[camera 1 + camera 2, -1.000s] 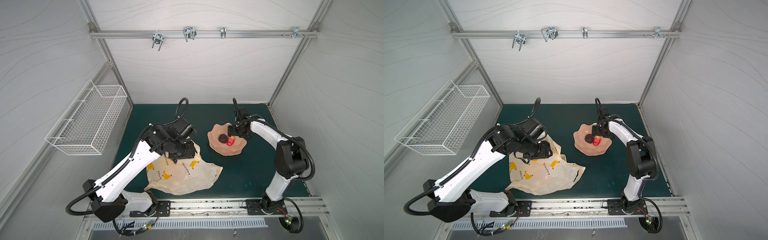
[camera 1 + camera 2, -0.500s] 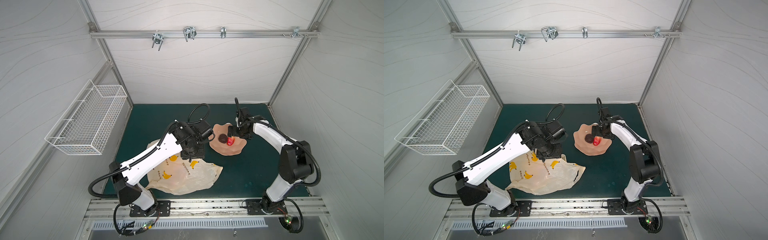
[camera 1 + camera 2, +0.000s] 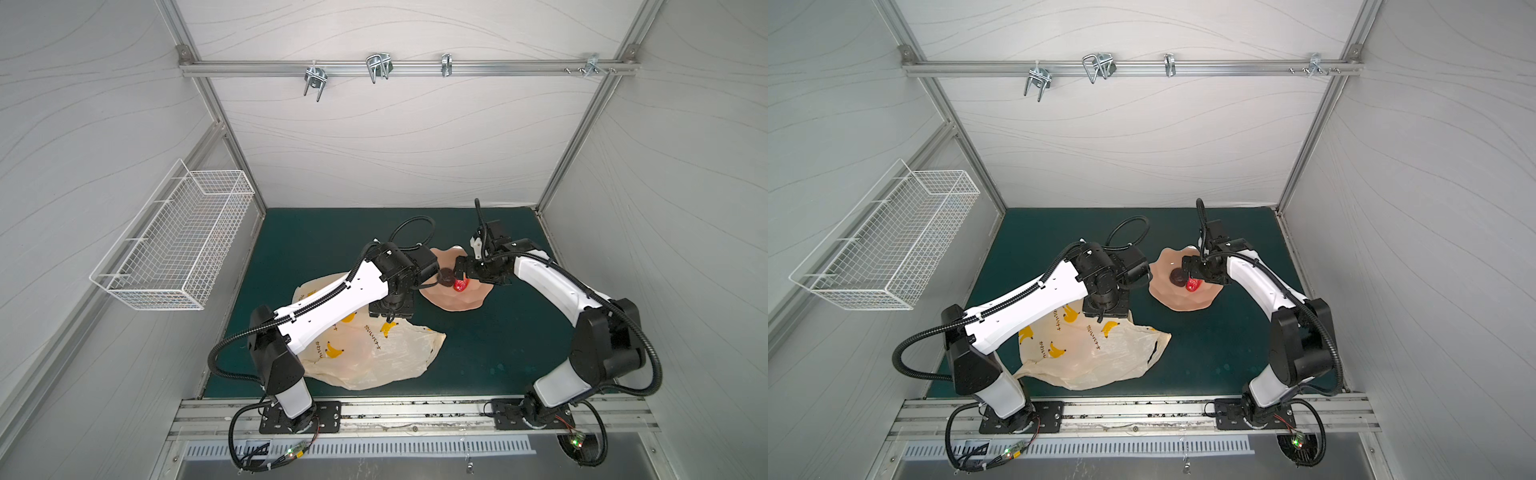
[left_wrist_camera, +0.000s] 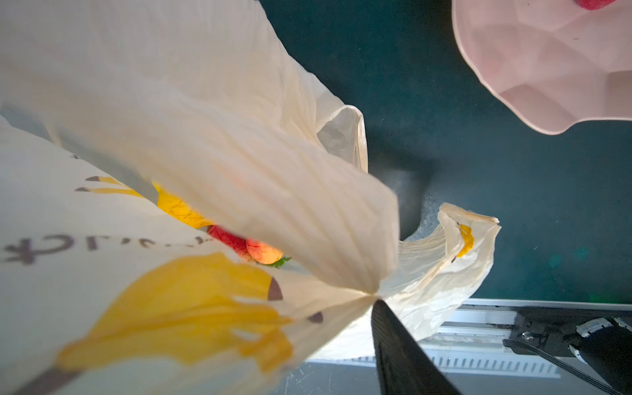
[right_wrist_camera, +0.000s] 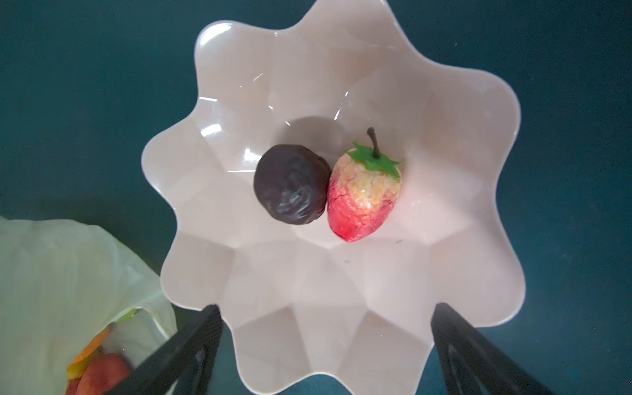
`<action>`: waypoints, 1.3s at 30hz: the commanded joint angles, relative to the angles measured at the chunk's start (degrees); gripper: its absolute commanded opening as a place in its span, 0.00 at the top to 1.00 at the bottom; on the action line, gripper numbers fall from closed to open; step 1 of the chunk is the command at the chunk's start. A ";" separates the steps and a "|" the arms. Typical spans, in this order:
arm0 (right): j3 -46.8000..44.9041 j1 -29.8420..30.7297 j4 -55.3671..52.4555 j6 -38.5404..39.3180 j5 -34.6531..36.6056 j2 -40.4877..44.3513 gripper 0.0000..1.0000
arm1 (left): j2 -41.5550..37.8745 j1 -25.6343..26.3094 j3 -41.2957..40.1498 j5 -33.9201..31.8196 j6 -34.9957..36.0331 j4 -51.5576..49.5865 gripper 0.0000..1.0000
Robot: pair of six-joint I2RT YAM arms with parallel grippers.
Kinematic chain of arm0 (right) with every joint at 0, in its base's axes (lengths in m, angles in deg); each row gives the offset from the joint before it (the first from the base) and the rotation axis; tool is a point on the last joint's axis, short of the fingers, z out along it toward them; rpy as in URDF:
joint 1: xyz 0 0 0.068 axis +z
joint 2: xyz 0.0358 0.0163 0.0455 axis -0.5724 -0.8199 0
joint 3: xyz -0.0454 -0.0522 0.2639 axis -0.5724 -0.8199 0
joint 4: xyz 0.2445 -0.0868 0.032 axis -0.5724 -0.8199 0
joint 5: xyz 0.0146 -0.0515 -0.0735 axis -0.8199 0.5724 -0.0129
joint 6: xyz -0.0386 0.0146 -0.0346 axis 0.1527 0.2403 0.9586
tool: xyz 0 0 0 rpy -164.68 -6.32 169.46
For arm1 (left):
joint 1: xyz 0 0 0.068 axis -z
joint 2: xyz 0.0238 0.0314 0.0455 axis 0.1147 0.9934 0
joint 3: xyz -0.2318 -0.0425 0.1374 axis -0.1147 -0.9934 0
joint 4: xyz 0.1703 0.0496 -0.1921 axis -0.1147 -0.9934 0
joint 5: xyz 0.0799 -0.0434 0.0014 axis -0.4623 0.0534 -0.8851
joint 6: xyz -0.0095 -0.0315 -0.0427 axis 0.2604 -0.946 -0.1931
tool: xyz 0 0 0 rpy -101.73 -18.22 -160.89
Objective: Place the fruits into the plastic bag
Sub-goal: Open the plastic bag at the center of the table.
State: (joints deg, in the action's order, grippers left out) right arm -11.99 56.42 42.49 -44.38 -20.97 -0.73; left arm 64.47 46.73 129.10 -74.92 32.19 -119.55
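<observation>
The cream plastic bag [image 3: 374,353] with banana prints lies at the front left of the green mat. My left gripper [image 3: 390,318] is shut on its rear edge; in the left wrist view the film bunches at one black fingertip [image 4: 393,342] and the mouth gapes. Inside it show a yellow fruit [image 4: 178,208], a red strawberry [image 4: 227,237] and a small orange [image 4: 263,251]. On the pink dish [image 5: 342,307] a dark brown round piece [image 5: 290,184] touches a strawberry [image 5: 362,198]. My right gripper [image 5: 325,342] hovers open over the dish, holding nothing.
A white wire basket [image 3: 174,245] hangs on the left wall. Metal hooks [image 3: 378,68] sit on the overhead rail. The aluminium base rail [image 3: 415,411] runs along the mat's front edge. The dish [image 3: 1183,303] stands just right of the bag's mouth.
My left arm has swung right toward the dish, carrying the bag's edge with it and stretching out over the bag. The right gripper has stayed over the dish.
</observation>
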 commanded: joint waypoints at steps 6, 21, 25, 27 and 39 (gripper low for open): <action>-3.27 1.18 1.05 1.20 -5.09 5.04 0.02 | -3.64 0.30 -0.88 -0.95 -5.38 6.93 0.42; -5.08 1.34 4.17 1.09 -15.17 6.30 0.01 | -0.11 0.17 -1.57 -2.78 0.04 -1.77 0.95; -6.83 2.60 8.60 -0.21 -29.25 7.94 0.01 | -2.98 0.23 -2.04 -4.19 1.33 -4.08 1.00; -8.10 4.92 11.46 -1.81 -35.02 8.73 0.02 | -5.21 0.22 -2.95 -3.91 1.61 -3.80 1.00; -12.89 21.25 34.77 -16.04 -44.85 8.61 0.06 | -13.16 0.28 -8.35 0.89 5.35 1.81 1.00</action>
State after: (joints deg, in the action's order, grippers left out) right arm -23.90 76.61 68.59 -55.77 -62.31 7.25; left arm 52.01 46.80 121.19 -74.48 36.36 -118.89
